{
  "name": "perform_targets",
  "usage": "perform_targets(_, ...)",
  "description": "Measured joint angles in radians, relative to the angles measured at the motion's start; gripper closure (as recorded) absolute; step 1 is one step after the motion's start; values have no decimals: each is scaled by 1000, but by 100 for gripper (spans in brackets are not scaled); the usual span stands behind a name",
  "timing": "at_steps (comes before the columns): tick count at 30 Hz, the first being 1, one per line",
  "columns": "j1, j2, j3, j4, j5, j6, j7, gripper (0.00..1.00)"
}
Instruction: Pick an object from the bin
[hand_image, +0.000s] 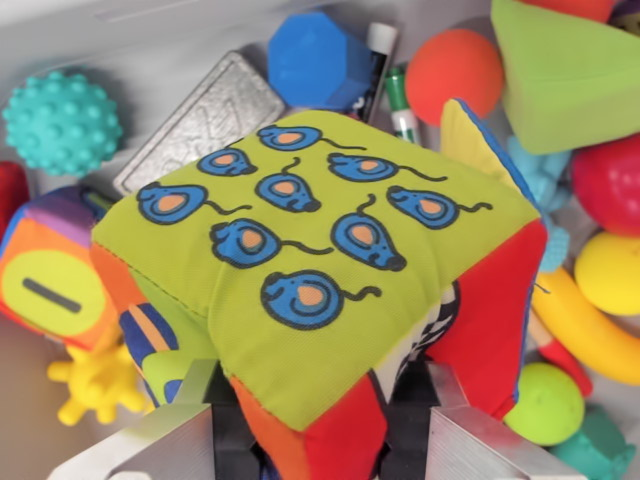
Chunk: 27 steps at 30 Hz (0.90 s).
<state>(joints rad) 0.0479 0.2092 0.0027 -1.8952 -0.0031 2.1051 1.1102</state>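
From my remote station: the arm's gripper (325, 440), seen at the bottom edge of the wrist view, has its two silver fingers (170, 440) clenched on either side of a soft fabric cube with a lime-green top face printed with blue mice (310, 250) and red-orange side panels. The cube fills the middle of the frame and sits pinched between the jaws, its lower corner pressed between them.

Beneath and around it lies the grey plastic bin (130, 40), crowded with toys: a teal spiky rubber ball (62, 122) toward the bin's upper-left corner, a flat silver embossed metal plate (200, 120) beside it, a blue faceted foam block (315, 60) at the top edge, a green-capped marker pen (403, 105), an orange-red foam ball (455, 68), a green foam wedge (570, 75) at the upper-right corner, and a yellow plastic banana (585, 325) along the right edge.

I judge the grasp made and the cube apparently riding above the clutter, though I cannot tell from this single view how far clear of the bin it is. What remains, as I read it, is carrying it fully out.
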Motion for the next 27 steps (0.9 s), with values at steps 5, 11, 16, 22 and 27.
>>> perform_targets(5, 0, -16, 0, 28, 0, -45, 0, 100)
perform_targets(11, 0, -35, 0, 65, 0, -99, 0, 100)
perform_targets(16, 0, -45, 0, 95, 0, -140, 0, 100)
perform_targets(22, 0, -54, 0, 135, 0, -189, 0, 100)
perform_targets(27, 0, -59, 0, 165, 0, -224, 0, 100)
